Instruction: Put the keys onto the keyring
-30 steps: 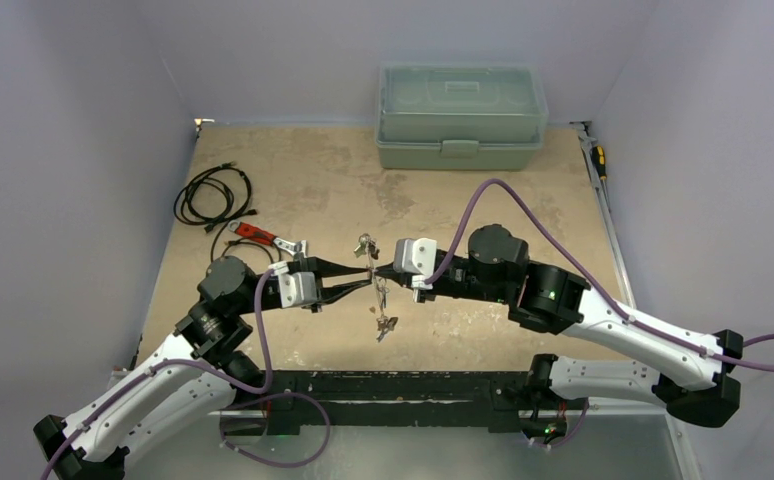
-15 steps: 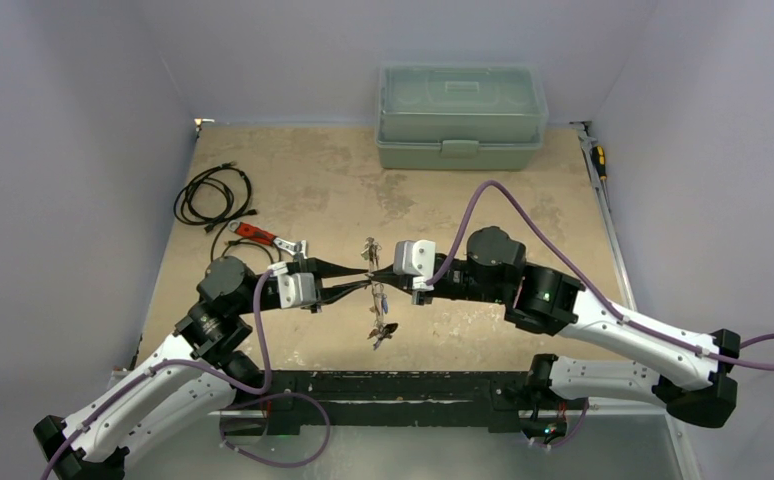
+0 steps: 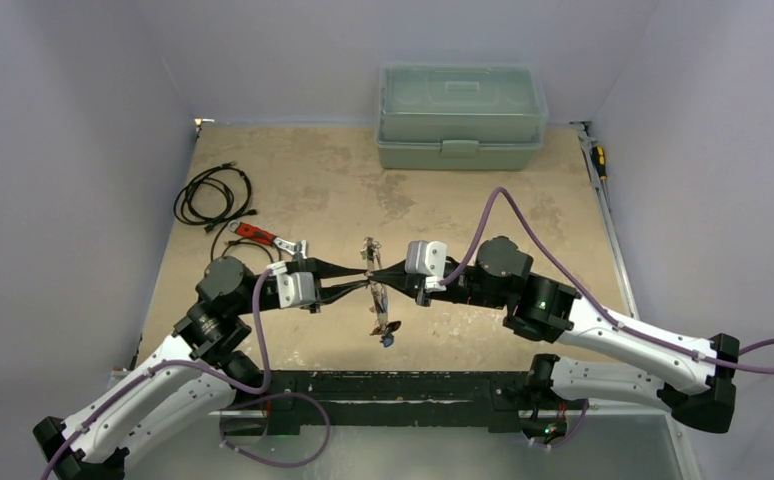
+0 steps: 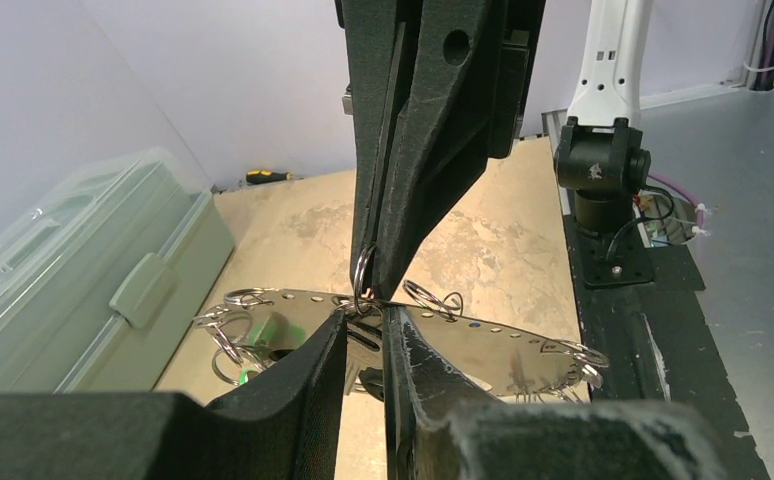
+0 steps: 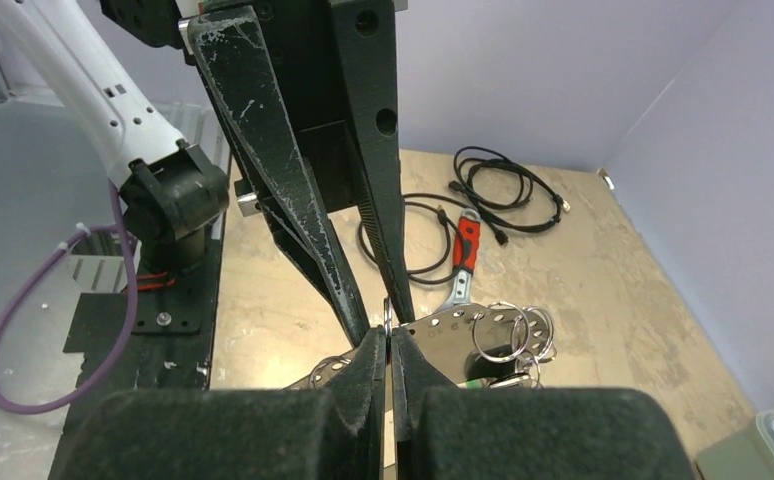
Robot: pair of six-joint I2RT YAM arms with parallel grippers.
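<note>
The keyring shows as a flat, shiny oval metal piece with a row of holes (image 4: 523, 345), held in the air between my two grippers above the table's middle (image 3: 374, 290). Small split rings and keys hang from both of its ends: a green-headed key (image 4: 263, 335) at one end, a silvery bunch (image 3: 385, 330) at the other. My left gripper (image 4: 367, 320) is slightly open at the keyring's edge. My right gripper (image 5: 389, 340) faces it tip to tip and is shut on a small split ring (image 5: 387, 312) at that edge. The grippers meet in the top view, left (image 3: 365, 279) and right (image 3: 383, 281).
A green lidded toolbox (image 3: 461, 115) stands at the back. A coiled black cable (image 3: 213, 195) and a red-handled wrench (image 3: 263, 235) lie at the left, close behind my left arm. A yellow-handled screwdriver (image 3: 599, 160) lies along the right wall. The black base rail (image 3: 403, 390) runs along the near edge.
My right wrist has turned slightly while both grippers stay at the keyring. The hanging bunch of keys has swung a little lower and toward me.
</note>
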